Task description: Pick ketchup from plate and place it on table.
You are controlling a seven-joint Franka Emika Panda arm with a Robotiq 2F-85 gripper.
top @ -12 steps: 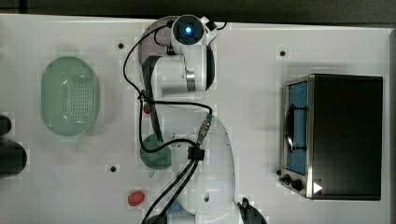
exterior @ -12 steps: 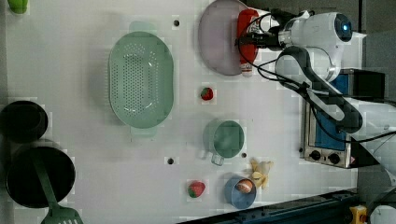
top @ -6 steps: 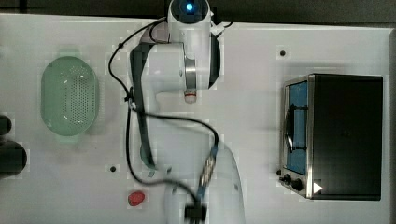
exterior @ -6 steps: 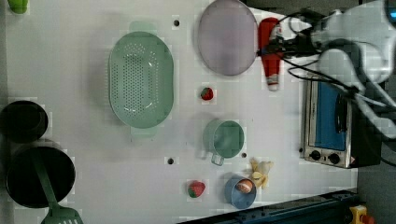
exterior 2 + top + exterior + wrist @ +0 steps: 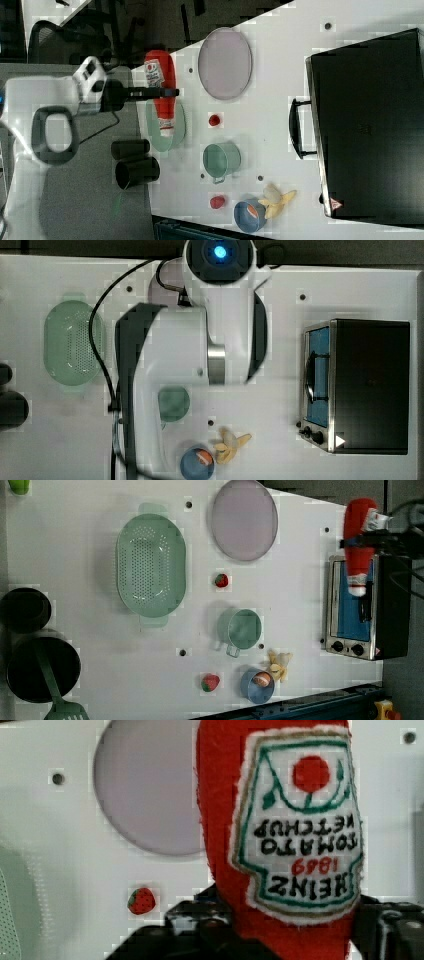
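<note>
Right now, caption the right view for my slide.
Gripper holds the ketchup aloft, off the bare plate.

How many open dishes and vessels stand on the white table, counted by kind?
Pale green perforated oval basket: 1
Pale lilac round plate: 1
Pale green handled cup: 1
Blue round bowl: 1
Black round pots: 2
Total: 6

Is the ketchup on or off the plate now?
Off. The ketchup hangs in the claw, clear of the bare plate.
</note>
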